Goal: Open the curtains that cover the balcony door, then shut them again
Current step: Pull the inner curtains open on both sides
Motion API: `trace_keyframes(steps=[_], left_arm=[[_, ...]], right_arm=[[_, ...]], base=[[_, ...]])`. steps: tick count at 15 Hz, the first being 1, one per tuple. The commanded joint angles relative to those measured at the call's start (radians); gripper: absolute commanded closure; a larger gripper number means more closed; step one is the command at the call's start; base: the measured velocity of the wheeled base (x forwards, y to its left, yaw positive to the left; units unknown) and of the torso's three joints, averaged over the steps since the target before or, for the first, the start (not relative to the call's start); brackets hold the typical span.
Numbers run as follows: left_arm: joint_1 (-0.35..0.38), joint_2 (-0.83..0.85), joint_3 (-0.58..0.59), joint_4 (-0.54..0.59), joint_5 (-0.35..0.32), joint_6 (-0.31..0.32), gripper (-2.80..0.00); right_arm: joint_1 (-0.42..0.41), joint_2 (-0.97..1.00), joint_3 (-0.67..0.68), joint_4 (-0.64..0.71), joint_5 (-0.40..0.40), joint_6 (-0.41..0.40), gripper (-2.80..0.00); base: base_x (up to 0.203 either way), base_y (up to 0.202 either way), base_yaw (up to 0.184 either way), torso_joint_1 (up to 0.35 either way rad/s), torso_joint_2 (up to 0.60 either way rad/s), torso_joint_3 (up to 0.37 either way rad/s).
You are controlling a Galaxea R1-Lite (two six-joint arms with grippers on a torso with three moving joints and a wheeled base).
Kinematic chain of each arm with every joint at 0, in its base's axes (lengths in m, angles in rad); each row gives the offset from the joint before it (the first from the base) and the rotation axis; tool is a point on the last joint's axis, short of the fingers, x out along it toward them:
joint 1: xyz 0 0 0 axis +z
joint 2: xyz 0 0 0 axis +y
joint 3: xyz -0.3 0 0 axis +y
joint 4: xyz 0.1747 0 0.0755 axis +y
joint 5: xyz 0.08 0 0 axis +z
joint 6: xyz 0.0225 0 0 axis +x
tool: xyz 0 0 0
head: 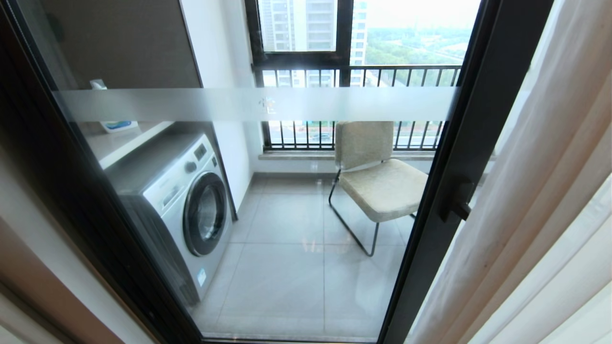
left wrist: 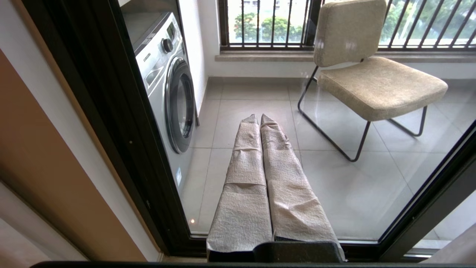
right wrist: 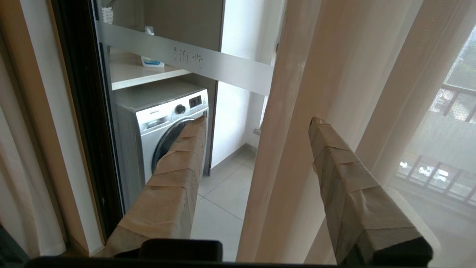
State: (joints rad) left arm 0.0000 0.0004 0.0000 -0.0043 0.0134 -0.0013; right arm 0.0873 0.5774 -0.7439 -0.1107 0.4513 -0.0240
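Observation:
The balcony door (head: 267,102) fills the head view, its glass uncovered, with a frosted band, a black frame and a black lever handle (head: 458,199). The curtains (head: 540,200) hang bunched at the right, beige drape in front of white sheer. Neither gripper shows in the head view. In the right wrist view my right gripper (right wrist: 258,123) is open, and the beige drape's leading edge (right wrist: 282,111) stands between its wrapped fingers (right wrist: 334,149); the sheer (right wrist: 427,149) lies beyond. My left gripper (left wrist: 259,117) is shut and empty, pointing at the door's lower glass (left wrist: 230,208).
Behind the glass stand a washing machine (head: 181,200), a shelf with a bottle (head: 117,125), a beige chair (head: 377,177) and black-railed windows (head: 358,76). A wall and the door's left frame post (head: 71,191) bound the left side.

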Motion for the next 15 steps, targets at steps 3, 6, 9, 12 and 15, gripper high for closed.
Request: trace_keyframes(steps=[3, 6, 9, 12, 15], left_arm=[[0.000, 0.000, 0.000, 0.000, 0.000, 0.000, 0.00], [0.000, 0.000, 0.000, 0.000, 0.000, 0.000, 0.00], [0.000, 0.000, 0.000, 0.000, 0.000, 0.000, 0.00], [0.000, 0.000, 0.000, 0.000, 0.000, 0.000, 0.00], [0.000, 0.000, 0.000, 0.000, 0.000, 0.000, 0.00]], right_arm=[[0.042, 0.171, -0.042, -0.088, 0.001, -0.008, -2.80], [0.063, 0.259, -0.083, -0.127, -0.002, -0.013, -2.80], [0.070, 0.334, -0.112, -0.190, -0.012, -0.014, -2.80], [0.071, 0.377, -0.144, -0.202, -0.068, -0.014, -2.80], [0.071, 0.416, -0.156, -0.233, -0.100, -0.013, -2.80]], base=[[0.000, 0.000, 0.000, 0.000, 0.00, 0.000], [0.000, 0.000, 0.000, 0.000, 0.00, 0.000], [0.000, 0.000, 0.000, 0.000, 0.00, 0.000], [0.000, 0.000, 0.000, 0.000, 0.00, 0.000], [0.000, 0.000, 0.000, 0.000, 0.00, 0.000]])
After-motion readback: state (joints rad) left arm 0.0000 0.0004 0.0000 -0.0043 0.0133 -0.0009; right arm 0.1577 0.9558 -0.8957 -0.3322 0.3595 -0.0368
